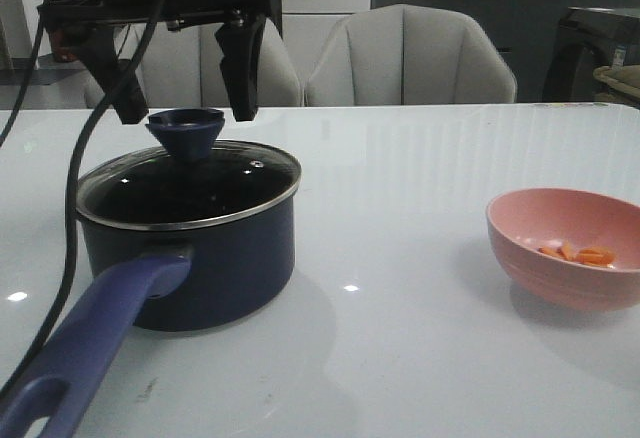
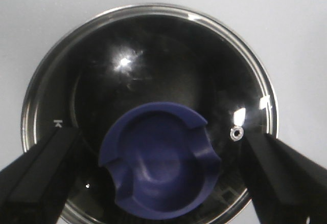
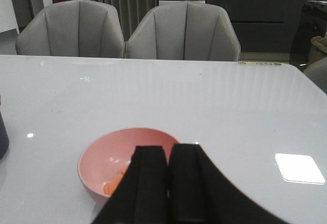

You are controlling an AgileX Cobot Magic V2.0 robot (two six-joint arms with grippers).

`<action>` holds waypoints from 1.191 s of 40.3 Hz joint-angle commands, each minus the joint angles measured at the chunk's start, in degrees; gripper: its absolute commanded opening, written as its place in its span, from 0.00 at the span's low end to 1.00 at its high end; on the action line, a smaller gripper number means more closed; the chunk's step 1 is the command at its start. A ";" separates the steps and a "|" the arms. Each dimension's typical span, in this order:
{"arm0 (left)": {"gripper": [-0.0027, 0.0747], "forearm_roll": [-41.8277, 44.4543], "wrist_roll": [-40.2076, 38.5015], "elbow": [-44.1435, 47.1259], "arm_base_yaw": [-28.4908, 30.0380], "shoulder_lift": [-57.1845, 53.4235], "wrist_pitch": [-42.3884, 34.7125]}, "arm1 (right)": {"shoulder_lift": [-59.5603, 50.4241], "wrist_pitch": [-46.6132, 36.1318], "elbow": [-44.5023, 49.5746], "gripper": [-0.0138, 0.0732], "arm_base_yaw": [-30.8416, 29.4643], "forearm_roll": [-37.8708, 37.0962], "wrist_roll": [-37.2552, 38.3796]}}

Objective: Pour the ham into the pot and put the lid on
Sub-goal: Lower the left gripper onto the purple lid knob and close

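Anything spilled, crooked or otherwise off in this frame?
Nothing spilled or damaged. One oddity for the task: the lid sits squarely on the pot while the ham is still in the pink bowl. The left claw hangs open above the knob.

Left claw is black with tapered fingers, a black cable hanging beside; right claw is matte black too.

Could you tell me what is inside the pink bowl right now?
The pink bowl holds a few small orange ham pieces at its bottom. In the right wrist view, the shut right gripper covers the bowl's near part, so anything there is hidden.
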 commanded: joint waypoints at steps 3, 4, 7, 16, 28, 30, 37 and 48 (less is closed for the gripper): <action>0.87 -1.75 -2.24 -2.48 -0.30 -1.68 1.41 | -1.18 -4.79 0.62 0.32 -0.32 -0.42 -0.17; 0.87 -1.78 -2.24 -2.48 -0.30 -1.40 1.41 | -1.18 -4.79 0.62 0.32 -0.32 -0.42 -0.17; 0.87 -2.50 -2.24 -2.48 -0.30 -0.67 1.79 | -1.18 -4.79 0.62 0.32 -0.32 -0.42 -0.17; 0.87 -3.36 -3.80 -2.48 -0.20 0.68 1.34 | -1.18 -4.79 0.62 0.32 -0.32 -0.42 -0.17; 0.87 -3.36 -4.97 -2.48 0.04 1.46 1.51 | -1.18 -4.79 0.62 0.32 -0.32 -0.42 -0.17; 0.87 -3.36 -5.06 -2.48 0.04 1.47 1.51 | -1.18 -4.79 0.62 0.32 -0.32 -0.42 -0.17; 0.80 -3.36 -5.42 -2.48 0.04 1.58 1.51 | -1.18 -4.79 0.62 0.32 -0.32 -0.42 -0.17; 0.40 -3.36 -5.51 -2.48 0.04 1.58 1.77 | -1.18 -4.79 0.62 0.32 -0.32 -0.42 -0.17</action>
